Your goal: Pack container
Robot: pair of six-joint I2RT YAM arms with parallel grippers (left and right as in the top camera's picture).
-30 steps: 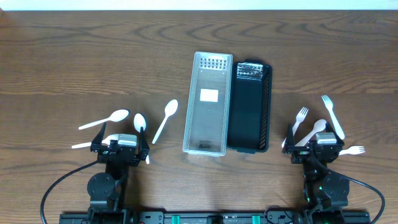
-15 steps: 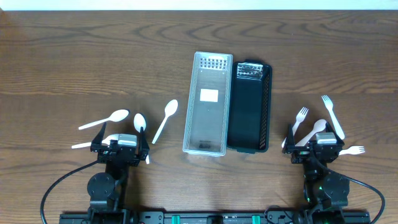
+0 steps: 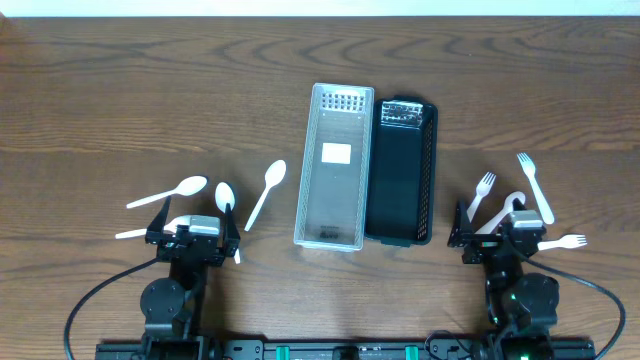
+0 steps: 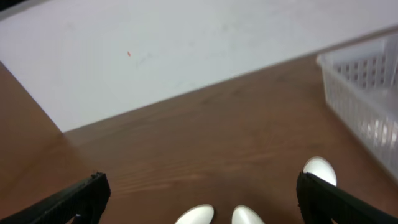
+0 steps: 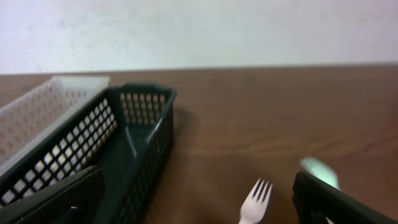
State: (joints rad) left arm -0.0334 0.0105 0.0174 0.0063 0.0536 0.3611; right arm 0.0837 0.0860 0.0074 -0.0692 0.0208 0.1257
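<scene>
A clear perforated basket (image 3: 335, 165) and a black basket (image 3: 402, 170) lie side by side at the table's middle. Four white spoons (image 3: 170, 192) (image 3: 224, 197) (image 3: 267, 190) lie left of them. My left gripper (image 3: 192, 232) is open and empty above the spoons. In the left wrist view (image 4: 199, 208) spoon bowls (image 4: 196, 216) (image 4: 320, 170) show between its fingers. White forks (image 3: 482, 192) (image 3: 533, 185) (image 3: 565, 241) and a spoon (image 3: 510, 205) lie at the right. My right gripper (image 3: 497, 238) is open and empty beside them. One fork (image 5: 255, 202) lies between its fingers (image 5: 342, 202).
The clear basket (image 4: 367, 106) stands to the right of the left gripper. The black basket (image 5: 124, 149) and the clear one (image 5: 43, 112) stand left of the right gripper. A white wall runs along the table's far edge.
My right gripper has turned and shifted slightly left, toward the black basket. The left arm and the cutlery have not moved.
</scene>
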